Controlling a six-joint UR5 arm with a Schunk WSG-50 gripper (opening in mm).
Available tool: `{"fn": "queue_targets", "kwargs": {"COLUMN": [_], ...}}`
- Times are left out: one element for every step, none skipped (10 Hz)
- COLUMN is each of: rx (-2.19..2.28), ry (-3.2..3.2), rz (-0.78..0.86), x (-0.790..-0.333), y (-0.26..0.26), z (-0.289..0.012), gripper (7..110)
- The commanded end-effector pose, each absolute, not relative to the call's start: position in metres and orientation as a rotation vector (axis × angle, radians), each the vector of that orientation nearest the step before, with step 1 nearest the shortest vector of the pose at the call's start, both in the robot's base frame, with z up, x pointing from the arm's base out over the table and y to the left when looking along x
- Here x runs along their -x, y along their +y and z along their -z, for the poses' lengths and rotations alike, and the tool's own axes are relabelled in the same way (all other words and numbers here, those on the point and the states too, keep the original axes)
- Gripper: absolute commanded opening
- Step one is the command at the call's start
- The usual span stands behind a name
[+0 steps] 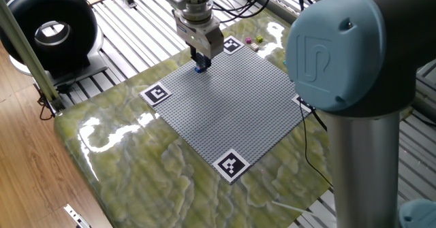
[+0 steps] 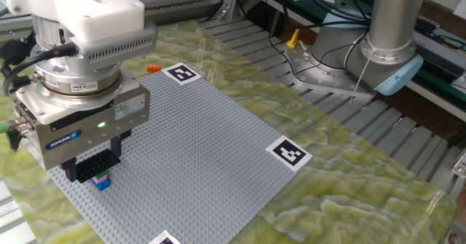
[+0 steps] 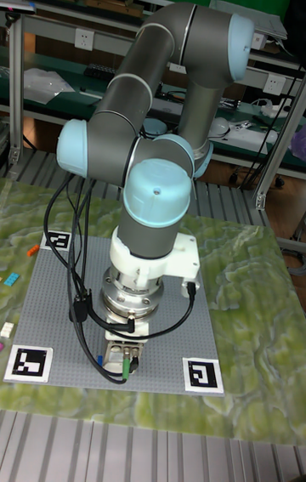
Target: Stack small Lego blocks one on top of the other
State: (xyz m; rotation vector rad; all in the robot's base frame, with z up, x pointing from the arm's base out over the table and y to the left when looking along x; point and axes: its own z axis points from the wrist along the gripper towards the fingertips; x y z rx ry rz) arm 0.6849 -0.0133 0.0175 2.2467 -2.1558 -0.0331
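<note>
The jaws hang low over a corner region of the grey baseplate, right above a small stack of Lego blocks; the stack shows a blue brick at the bottom with green and pink just above it, standing on the baseplate directly beneath the jaws; whether the black fingers still pinch the top brick or stand parted I cannot tell, as they hide it; in one fixed view the jaws sit over the blue stack near a marker tag; an orange brick lies well apart from the jaws on the green marbled surface, beside another marker tag; pink and green bricks lie beyond the jaws, off the baseplate.
</note>
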Motion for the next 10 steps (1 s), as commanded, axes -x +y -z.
{"fn": "queue_targets", "kwargs": {"rx": [-2.239,-2.238,-2.239,-2.24,-2.238,-2.237,-2.237,-2.231,-2.225,-2.224], "ry": [-2.17,-2.169,-2.167,-2.167,-2.166,-2.164,-2.164,-2.166,-2.17,-2.172], "rz": [0.033,0.031,0.03,0.035,0.028,0.025,0.028,0.023,0.021,0.023], "x": [-0.6859,-0.686,-0.686,-0.6856,-0.6859,-0.686,-0.6856,-0.6855,-0.6854,-0.6855], "y": [-0.0128,-0.0132,-0.0136,-0.0125,-0.0132,-0.0139,-0.0134,-0.0143,-0.0141,-0.0135], "z": [-0.0178,-0.0178,-0.0177,-0.0174,-0.0169,-0.0168,-0.0167,-0.0164,-0.016,-0.0157], "gripper": [7,7,7,7,7,7,7,7,7,7]}}
